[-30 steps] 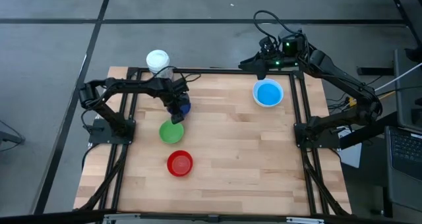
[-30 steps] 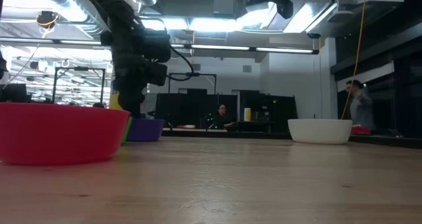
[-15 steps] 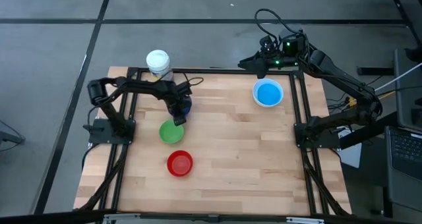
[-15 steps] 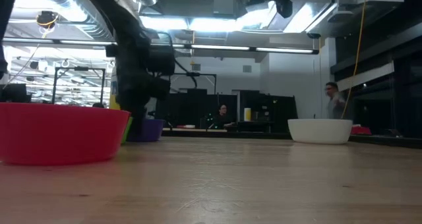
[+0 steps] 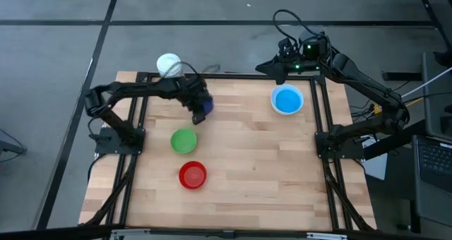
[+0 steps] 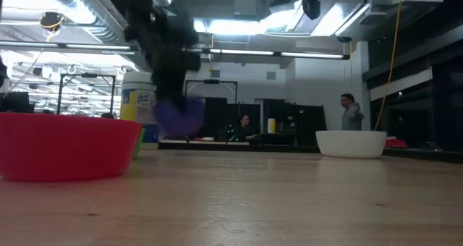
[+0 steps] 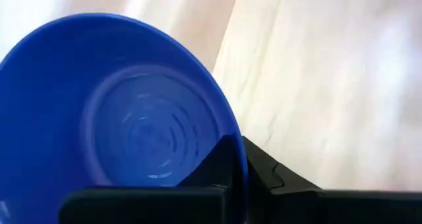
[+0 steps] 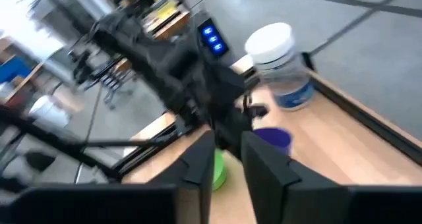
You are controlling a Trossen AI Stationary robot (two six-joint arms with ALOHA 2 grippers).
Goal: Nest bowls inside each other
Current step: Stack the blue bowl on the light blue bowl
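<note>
My left gripper (image 5: 198, 104) is shut on the dark blue bowl (image 7: 119, 132), which hangs above the table's far left part (image 5: 204, 108). The green bowl (image 5: 183, 140) and the red bowl (image 5: 192, 175) stand on their bases on the wood, nearer the front. A bright blue bowl (image 5: 287, 99) sits inside the white bowl (image 6: 351, 143) at the far right. My right gripper (image 8: 227, 165) hangs high over the far right corner (image 5: 277, 69), its fingers a little apart with nothing between them. My left gripper pinches the dark blue bowl's rim (image 7: 232, 128), with one finger (image 7: 214, 163) inside the bowl and the other (image 7: 273, 178) outside its wall. The fingers slant down from the table's left. The bowl is lifted clear of the table and tilted, its opening toward the wrist.
A cylindrical container with a white lid (image 5: 169, 65) stands at the far left edge, just behind the lifted bowl. Black frame rails (image 5: 321, 127) run along the table's sides. Bare wood lies in the middle and front right. People stand in the room beyond (image 6: 350, 112).
My left gripper has risen and gone a little toward the far right with the dark blue bowl. The bowl stood on the table beside the green bowl and now hangs clear of it, tilted. The green bowl has stayed in place.
</note>
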